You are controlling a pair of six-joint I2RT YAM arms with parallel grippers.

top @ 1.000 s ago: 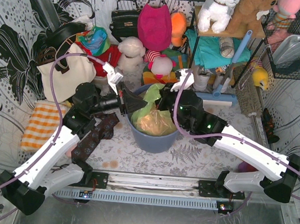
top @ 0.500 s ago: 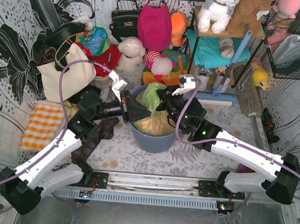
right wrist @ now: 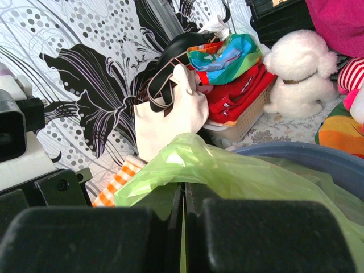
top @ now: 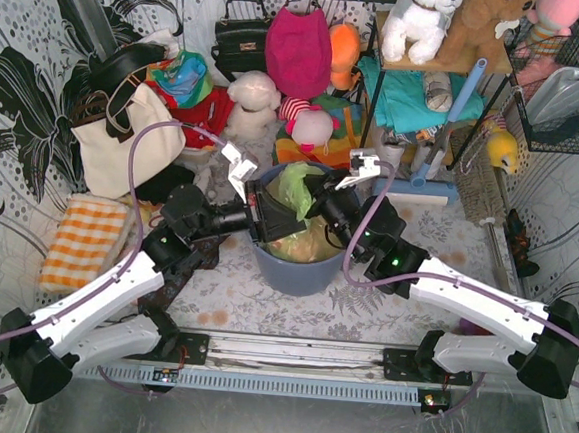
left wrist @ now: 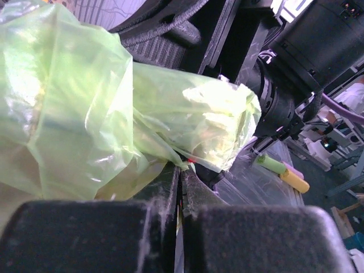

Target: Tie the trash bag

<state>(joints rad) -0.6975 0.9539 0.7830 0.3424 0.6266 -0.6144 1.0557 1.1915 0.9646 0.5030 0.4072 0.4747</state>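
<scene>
Trash bag [top: 294, 189] sits in the blue-grey bin [top: 295, 272] mid-table [top: 233, 297], with its neck bunched up at the far rim. Left end effector [top: 261, 217] is closed, pinching film at its tips. Right end effector [top: 318, 204] is closed on film just to its right. Both are over the bin mouth, close together. Plush toys [top: 254, 98] crowd the far edge; bare table shows on the near side.

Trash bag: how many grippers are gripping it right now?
2. The left gripper is shut on the trash bag over the left side of the blue-grey bin; the right gripper is shut on it over the right side.
</scene>
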